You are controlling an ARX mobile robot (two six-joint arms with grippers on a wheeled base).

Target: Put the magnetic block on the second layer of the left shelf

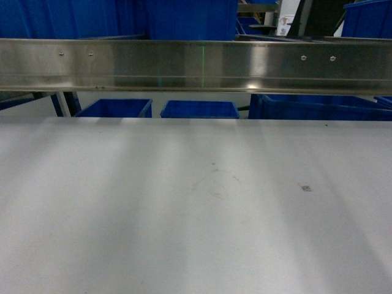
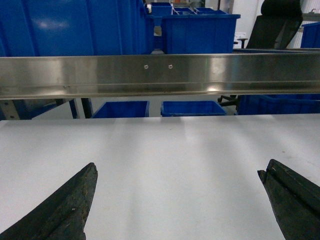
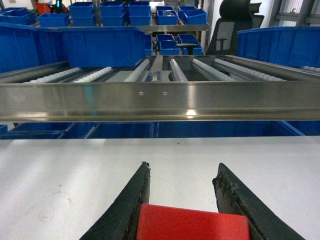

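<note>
Here, right hand (image 3: 182, 172) grips the red block (image 3: 192, 224) above the worktop (image 3: 60, 165); left hand (image 2: 177, 172) spread wide.

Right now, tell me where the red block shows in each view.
Head: not in it.
Left wrist: not in it; the left claw is open and empty.
Right wrist: bottom center, the red block sits between the right claw fingers.
Shared landmark: the steel rail over the white tabletop.

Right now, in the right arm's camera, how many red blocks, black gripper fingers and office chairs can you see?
Red block: 1
Black gripper fingers: 2
Black office chair: 1
Total: 4
</note>
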